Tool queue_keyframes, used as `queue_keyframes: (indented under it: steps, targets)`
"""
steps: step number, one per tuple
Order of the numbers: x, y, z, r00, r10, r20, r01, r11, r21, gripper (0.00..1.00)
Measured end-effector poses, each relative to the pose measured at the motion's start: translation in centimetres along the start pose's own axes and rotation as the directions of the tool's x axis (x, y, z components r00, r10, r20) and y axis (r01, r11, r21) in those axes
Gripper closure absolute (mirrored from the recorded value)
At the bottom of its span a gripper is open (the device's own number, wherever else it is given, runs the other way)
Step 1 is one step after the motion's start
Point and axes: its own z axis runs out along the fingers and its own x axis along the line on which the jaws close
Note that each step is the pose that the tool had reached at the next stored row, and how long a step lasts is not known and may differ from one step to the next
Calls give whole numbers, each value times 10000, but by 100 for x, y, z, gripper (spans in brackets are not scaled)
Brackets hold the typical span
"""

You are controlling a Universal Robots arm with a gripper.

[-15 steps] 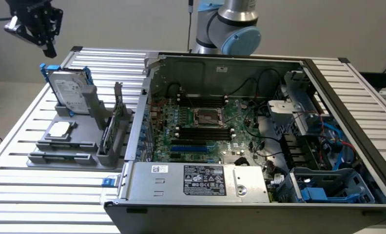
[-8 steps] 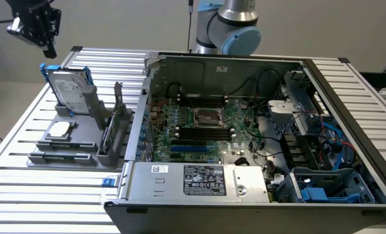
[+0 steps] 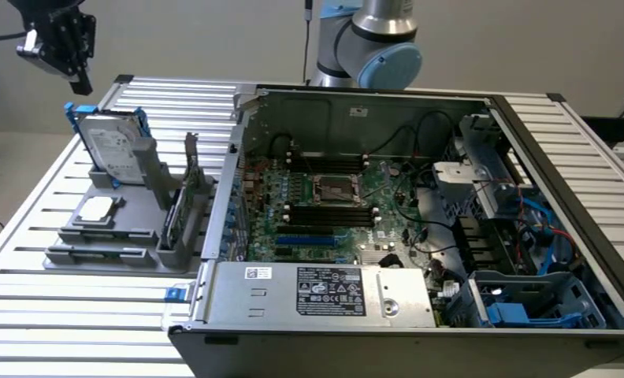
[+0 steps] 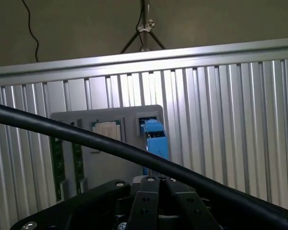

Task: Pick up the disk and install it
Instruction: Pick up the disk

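In the exterior view, the gripper (image 3: 79, 77) is hanging empty above the disk (image 3: 116, 146), which is standing upright in the grey holder (image 3: 97, 256) beside the open computer case (image 3: 417, 106). In the wrist view, the jaws are sitting closed on nothing, and the blue-edged shape beneath them is probably the disk.

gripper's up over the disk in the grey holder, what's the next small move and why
Probably open the jaws before going any lower. The gripper hangs shut, above and apart from the disk, which stands upright in the grey holder at the exterior view's left. Shut fingers likely could not straddle the disk's blue-framed top edge, so descending as it is would risk knocking it.
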Motion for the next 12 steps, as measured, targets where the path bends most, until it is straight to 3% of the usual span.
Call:
queue_keyframes:
  steps: [2,12]
  targets:
    - [0,6,6,9999,-117,22,117,9999,4,89]
    - [-13,18,6,9998,-177,18,177,9998,-23,88]
